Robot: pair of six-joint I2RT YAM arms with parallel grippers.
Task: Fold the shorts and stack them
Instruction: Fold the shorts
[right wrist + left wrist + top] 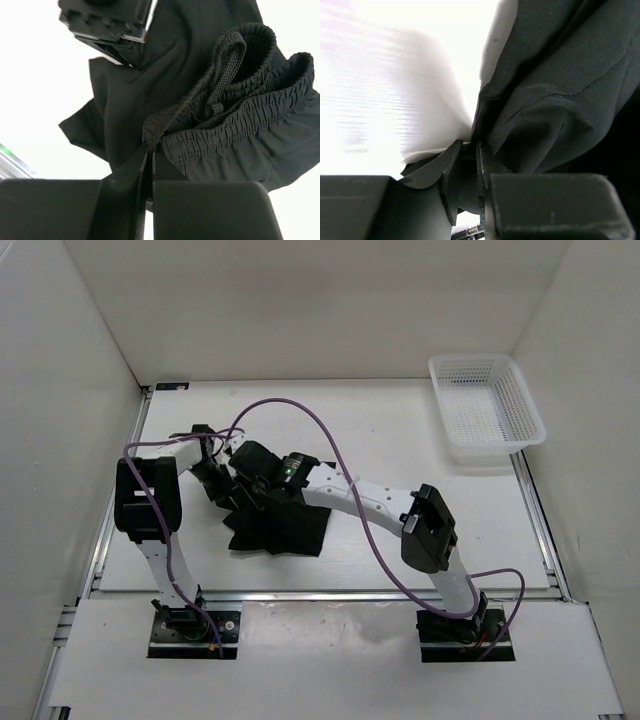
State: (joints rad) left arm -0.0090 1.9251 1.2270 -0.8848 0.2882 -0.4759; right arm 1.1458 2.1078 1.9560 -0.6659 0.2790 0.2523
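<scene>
Black shorts [285, 528] bunched left of centre on tabletop [430, 455]. Left claw [470, 148] pinches a fabric fold. Right claw [149, 152] clamped tight on elastic waistband [240, 125]. White basket [524, 402] far right.

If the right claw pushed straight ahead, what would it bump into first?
The shorts: the right gripper is pinching their waistband. Beyond, probably the left gripper, though depth is unclear.

Bunched black shorts [280, 530], left-centre table
</scene>
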